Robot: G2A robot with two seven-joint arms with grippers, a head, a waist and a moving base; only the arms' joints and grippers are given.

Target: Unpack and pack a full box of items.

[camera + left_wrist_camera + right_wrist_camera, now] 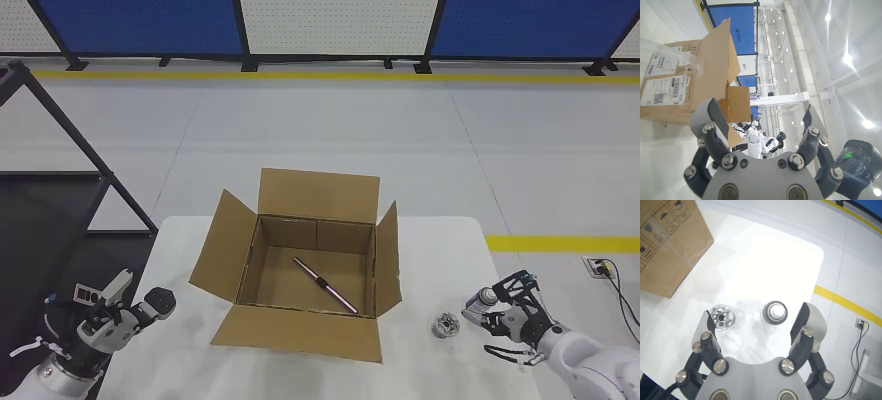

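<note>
One table [440,240], one open cardboard box [300,335] mid-table with one thin rod [325,285] lying diagonal on its floor. The left gripper [761,105] is spread wide and empty, off to the box's left. Right gripper [756,311], also spread and empty, hangs over one upright metal canister [775,313] on the table right of the box. That's likely the item in hand, so centre the jaws on it and descend straight. One clear hub [721,318] sits just beside one jaw: get clear of it first or it gets clipped.
</note>
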